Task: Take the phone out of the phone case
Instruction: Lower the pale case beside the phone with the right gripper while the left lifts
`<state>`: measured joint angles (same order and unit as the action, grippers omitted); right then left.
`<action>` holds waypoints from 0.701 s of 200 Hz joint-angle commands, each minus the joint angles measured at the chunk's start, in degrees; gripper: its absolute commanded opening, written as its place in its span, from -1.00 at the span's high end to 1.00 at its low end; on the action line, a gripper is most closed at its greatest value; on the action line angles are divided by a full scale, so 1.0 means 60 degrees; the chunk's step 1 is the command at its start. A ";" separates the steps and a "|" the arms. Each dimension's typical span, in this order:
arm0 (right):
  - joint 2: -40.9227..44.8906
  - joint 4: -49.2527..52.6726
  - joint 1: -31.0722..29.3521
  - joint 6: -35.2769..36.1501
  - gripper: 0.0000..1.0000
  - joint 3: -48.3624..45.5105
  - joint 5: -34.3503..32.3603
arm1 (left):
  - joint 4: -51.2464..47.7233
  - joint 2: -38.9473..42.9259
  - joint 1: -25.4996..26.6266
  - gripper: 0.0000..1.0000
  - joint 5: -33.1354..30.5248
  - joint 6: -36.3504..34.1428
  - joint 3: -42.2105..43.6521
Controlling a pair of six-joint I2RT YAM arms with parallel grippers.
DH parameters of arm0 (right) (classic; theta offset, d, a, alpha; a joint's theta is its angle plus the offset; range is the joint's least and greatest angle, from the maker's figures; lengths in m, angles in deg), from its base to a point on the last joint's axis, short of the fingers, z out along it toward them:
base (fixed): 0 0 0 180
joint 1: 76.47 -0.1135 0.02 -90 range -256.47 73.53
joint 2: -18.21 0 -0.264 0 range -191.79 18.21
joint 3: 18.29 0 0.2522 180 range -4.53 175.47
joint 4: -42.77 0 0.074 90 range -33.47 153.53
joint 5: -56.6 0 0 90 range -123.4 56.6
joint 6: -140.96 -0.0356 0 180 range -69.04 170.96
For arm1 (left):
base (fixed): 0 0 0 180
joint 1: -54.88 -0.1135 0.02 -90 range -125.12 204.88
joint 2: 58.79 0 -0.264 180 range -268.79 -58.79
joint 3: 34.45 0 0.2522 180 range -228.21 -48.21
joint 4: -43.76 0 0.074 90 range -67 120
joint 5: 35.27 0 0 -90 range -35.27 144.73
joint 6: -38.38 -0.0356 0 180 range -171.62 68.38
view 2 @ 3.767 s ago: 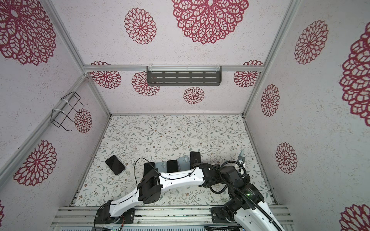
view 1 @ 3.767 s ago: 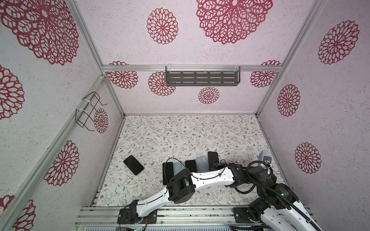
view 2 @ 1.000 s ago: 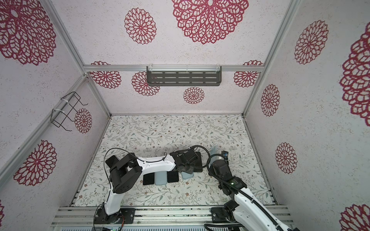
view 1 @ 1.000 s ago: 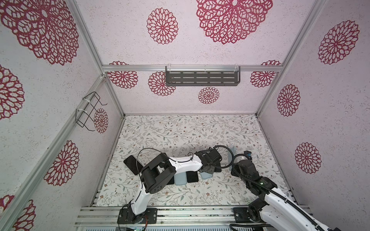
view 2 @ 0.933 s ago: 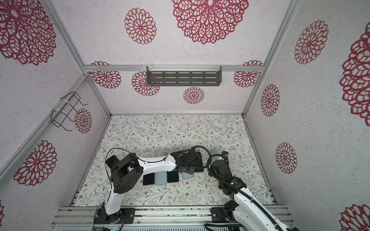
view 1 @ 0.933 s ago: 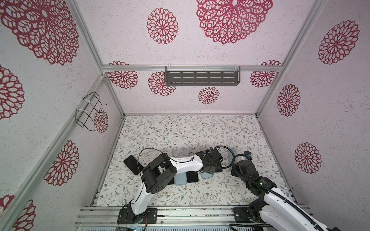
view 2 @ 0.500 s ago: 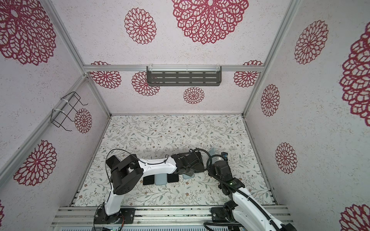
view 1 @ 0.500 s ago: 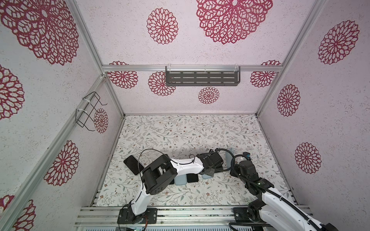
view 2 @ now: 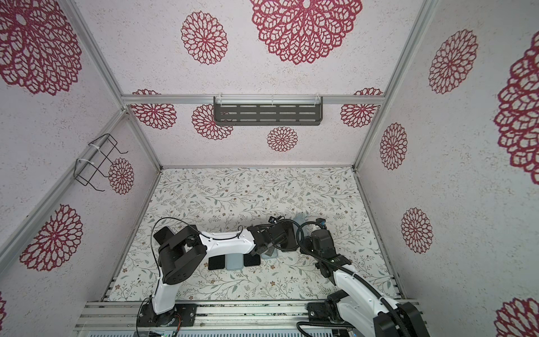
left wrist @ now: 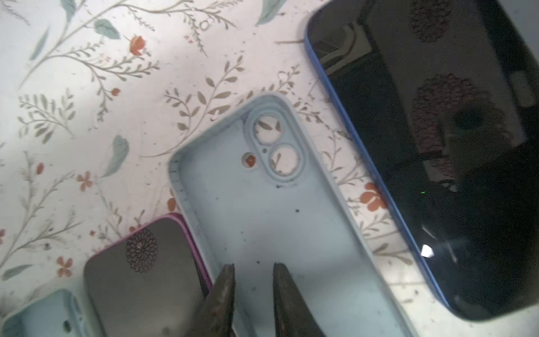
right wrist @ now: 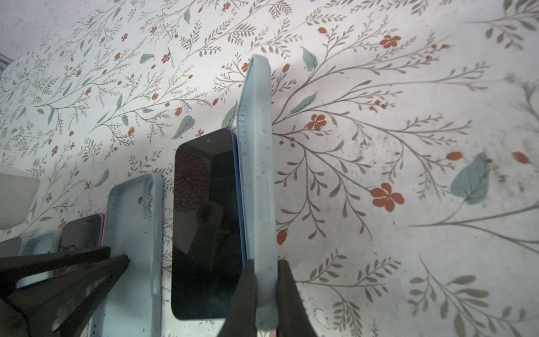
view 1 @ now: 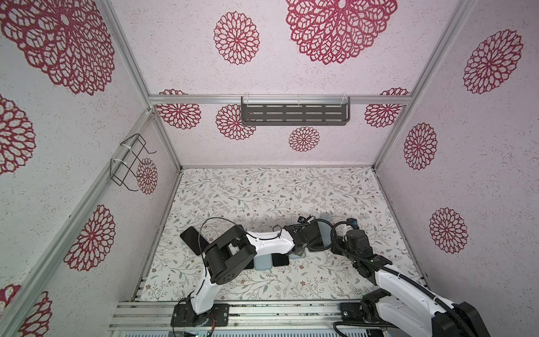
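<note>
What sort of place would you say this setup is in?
Probably a robot test booth: aluminium-framed walls papered with red floral medallions, two white robot arms bolted to a grey metal rail, and a floral-print tabletop strewn with dark phones and pale blue cases.

1. Robot lab: a closed test booth, not a real home.
2. Walls (view 1: 291, 43) are flat panels w/ red flower print, held in a bare alu frame (view 1: 277, 99).
3. 2 robot arms (view 1: 268, 243) are mounted on an alu rail (view 1: 291, 309) at the front edge.
4. Table (view 1: 262, 189) has a floral cover; on it a phone (right wrist: 207, 221), a case (right wrist: 134, 233) and more of both lie close together, approx. in a row.
5. Grey shelf (view 1: 294, 114) and wire rack (view 1: 128, 163) are fixed to the frame by white zip ties.
</note>
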<state>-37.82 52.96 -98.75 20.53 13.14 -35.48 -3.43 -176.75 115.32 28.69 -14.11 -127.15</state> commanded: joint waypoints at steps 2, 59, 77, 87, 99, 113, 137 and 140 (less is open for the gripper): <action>-0.0465 0.0759 -0.0029 0.0137 1.00 0.0212 0.0887 | -0.0048 0.0614 -0.0116 0.43 -0.0436 -0.0280 0.0046; -0.0626 0.1094 -0.0024 0.0158 1.00 0.0114 0.0834 | 0.0306 0.2229 0.0058 0.22 -0.0558 -0.0059 0.0573; -0.0910 0.0984 -0.0035 0.0220 1.00 0.0198 0.0992 | 0.0250 0.2736 0.0019 0.08 -0.0777 0.0015 0.0837; -0.1063 0.0947 -0.0040 0.0253 1.00 0.0234 0.1118 | 0.0240 0.3018 -0.0023 0.03 -0.0831 0.0076 0.1010; -0.1217 0.0907 -0.0067 0.0254 1.00 0.0246 0.1258 | 0.0256 0.3351 -0.0067 -0.06 -0.0882 0.0133 0.1266; -0.1261 0.0889 -0.0120 0.0241 1.00 0.0236 0.1329 | 0.0199 0.3721 -0.0124 -0.16 -0.1080 0.0267 0.1558; -0.1220 0.0876 -0.0239 0.0195 1.00 0.0178 0.1423 | 0.0211 0.4430 -0.0309 -0.32 -0.1211 0.0445 0.2133; -0.1232 0.0874 -0.0252 0.0195 1.00 0.0172 0.1456 | 0.0210 0.4505 -0.0335 -0.33 -0.1233 0.0462 0.2191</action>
<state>-44.59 53.33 -98.64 20.48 15.02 -31.77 -2.25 -153.71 114.80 23.56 -12.90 -116.52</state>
